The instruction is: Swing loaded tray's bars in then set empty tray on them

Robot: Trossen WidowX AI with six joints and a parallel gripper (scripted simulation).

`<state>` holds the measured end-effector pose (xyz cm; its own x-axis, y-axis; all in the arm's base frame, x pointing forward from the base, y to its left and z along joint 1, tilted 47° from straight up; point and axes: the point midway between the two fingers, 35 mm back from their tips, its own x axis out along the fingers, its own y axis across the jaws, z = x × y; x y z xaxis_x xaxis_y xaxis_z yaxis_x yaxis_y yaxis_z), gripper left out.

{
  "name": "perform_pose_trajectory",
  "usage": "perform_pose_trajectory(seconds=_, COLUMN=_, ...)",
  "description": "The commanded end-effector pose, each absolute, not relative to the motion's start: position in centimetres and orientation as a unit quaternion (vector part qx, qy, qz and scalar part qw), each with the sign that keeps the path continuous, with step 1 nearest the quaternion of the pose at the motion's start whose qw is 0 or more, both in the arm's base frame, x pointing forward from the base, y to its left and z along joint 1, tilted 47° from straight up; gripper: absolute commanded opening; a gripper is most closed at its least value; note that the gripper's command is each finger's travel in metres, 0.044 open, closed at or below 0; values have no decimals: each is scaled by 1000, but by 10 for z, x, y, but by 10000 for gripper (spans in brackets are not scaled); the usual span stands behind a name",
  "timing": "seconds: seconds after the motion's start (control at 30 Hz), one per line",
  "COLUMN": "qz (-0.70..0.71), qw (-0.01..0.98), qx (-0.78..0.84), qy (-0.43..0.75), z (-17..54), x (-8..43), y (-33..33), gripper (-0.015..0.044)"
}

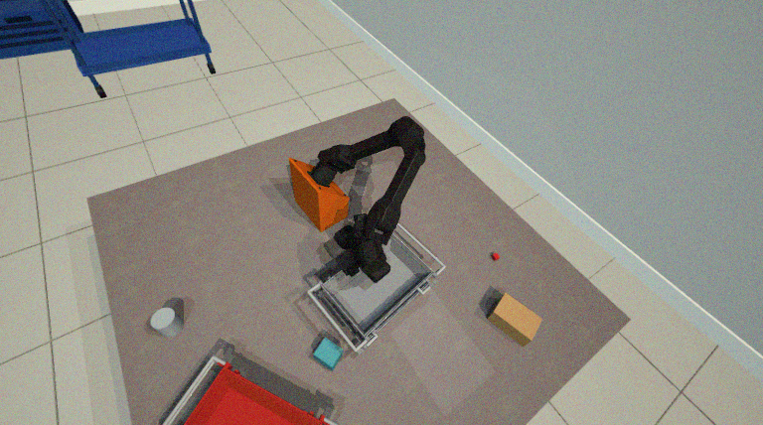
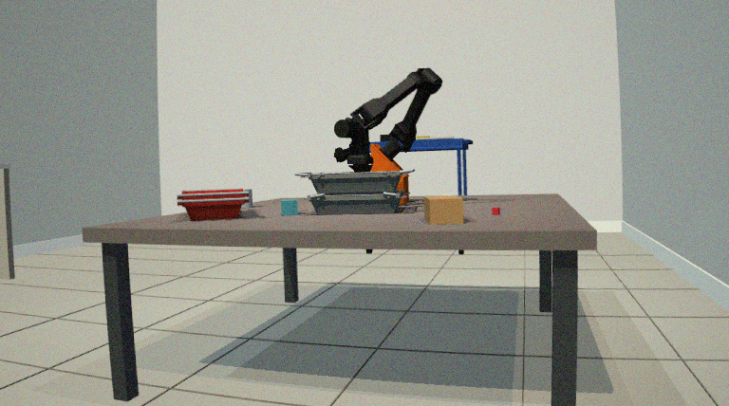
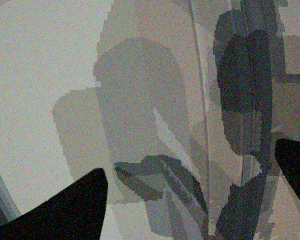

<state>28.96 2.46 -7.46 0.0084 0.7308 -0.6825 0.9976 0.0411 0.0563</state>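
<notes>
The upper grey tray [image 1: 363, 294] [image 2: 355, 183] [image 3: 35, 75] stands above the loaded tray [image 2: 357, 205] and looks about level in the exterior view. The upper tray's own wire bars [image 1: 332, 320] [image 2: 304, 174] stick out past its ends. The lower tray's bars show only as pale ends near its rim; the rest of them and the load are hidden. My gripper [image 2: 361, 169] [image 3: 196, 164] is open at the upper tray's rim on the robot's side. Its fingers stand wide apart in the wrist view, with the tray wall between them and nothing gripped.
A red tray [image 1: 247, 406] [image 2: 214, 212] with wire bars, a teal block [image 1: 328, 353] [image 2: 289, 207], a tan block [image 1: 516, 318] [image 2: 443, 210], a small red cube [image 1: 495, 256] [image 2: 495, 211] and a grey cylinder [image 1: 167, 322] stand around. The orange robot base [image 1: 315, 201] is behind the stack.
</notes>
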Motion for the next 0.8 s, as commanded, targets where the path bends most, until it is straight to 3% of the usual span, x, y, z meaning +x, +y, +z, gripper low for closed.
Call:
perform_pose_trajectory(seconds=0.0, qz=-235, qw=283, qx=651, qy=664, z=-75, x=290, y=25, gripper=440)
perform_pose_trajectory(seconds=0.53, qz=-240, qw=283, qx=650, qy=663, z=-4, x=290, y=-53, gripper=440)
perform_pose_trajectory(seconds=0.77, qz=-240, qw=283, qx=650, qy=663, z=0, x=279, y=-57, gripper=440)
